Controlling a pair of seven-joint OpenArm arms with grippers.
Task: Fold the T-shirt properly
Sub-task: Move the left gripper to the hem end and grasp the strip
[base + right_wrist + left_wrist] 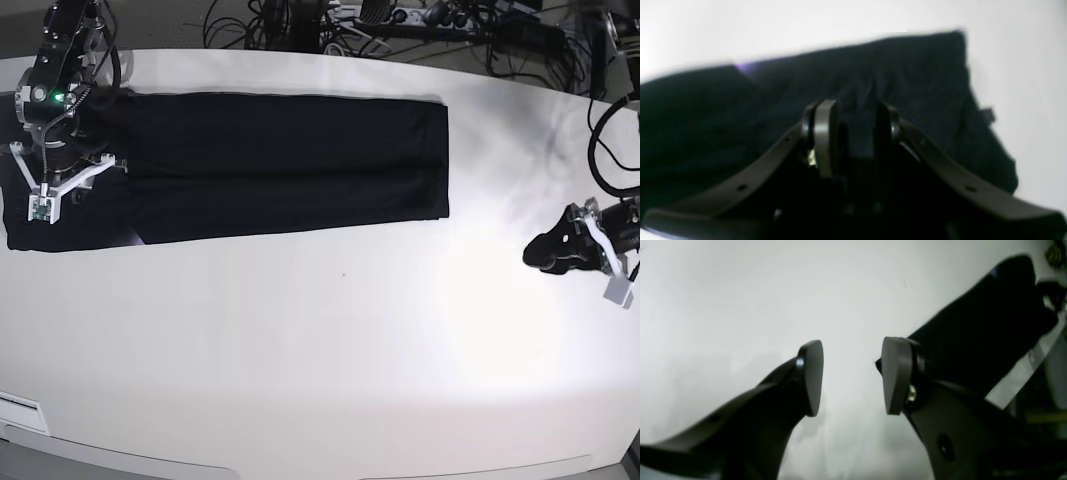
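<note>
Right gripper hovers over T-shirt; cloth blurred.

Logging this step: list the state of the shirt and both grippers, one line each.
T-shirt: folded into a long black strip, flat on the table.
Right gripper: part open above T-shirt, holding nothing, at one end.
Left gripper: open, holding nothing, off the shirt.

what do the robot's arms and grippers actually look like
Both grippers, left and right, have dark curved fingers tipped with flat grey wedge-shaped pads. From the base view, the right arm is black with white brackets and a green light; the left arm is black with white parts and black cables.
</note>
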